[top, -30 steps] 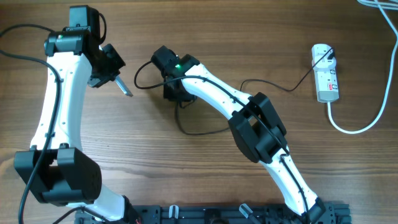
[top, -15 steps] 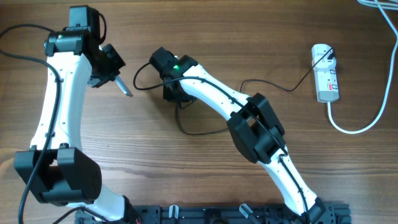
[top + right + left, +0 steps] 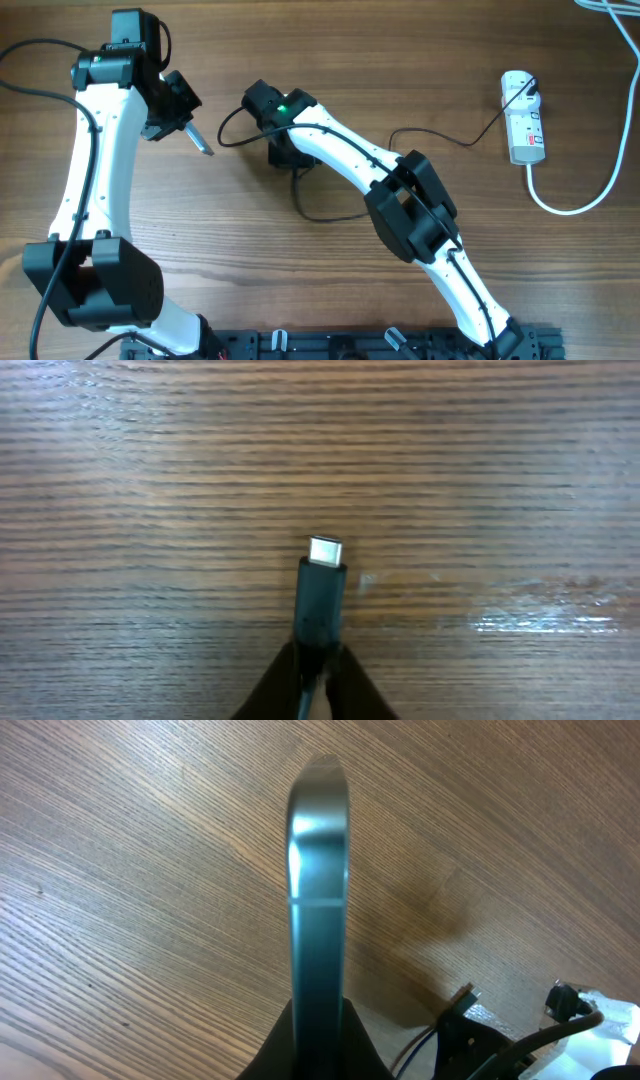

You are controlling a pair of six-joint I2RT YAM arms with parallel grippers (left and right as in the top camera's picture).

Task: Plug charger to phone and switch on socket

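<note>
My left gripper point(image 3: 318, 1035) clamps the phone point(image 3: 318, 870) edge-on; my right gripper point(image 3: 318, 665) pinches the charger point(image 3: 322, 595) tip near the phone, for plugging.

Two arms are pictured at the table, the left arm point(image 3: 105, 160) and the right arm point(image 3: 345, 155), each built of white tubular links joined by bulky black housings. Both the left hand point(image 3: 188, 128) and the right hand point(image 3: 286, 152) are finished in black. A green light point(image 3: 286, 107) is lit on the right wrist housing, and a black cable point(image 3: 35, 44) is attached at the left arm's upper joint.
</note>
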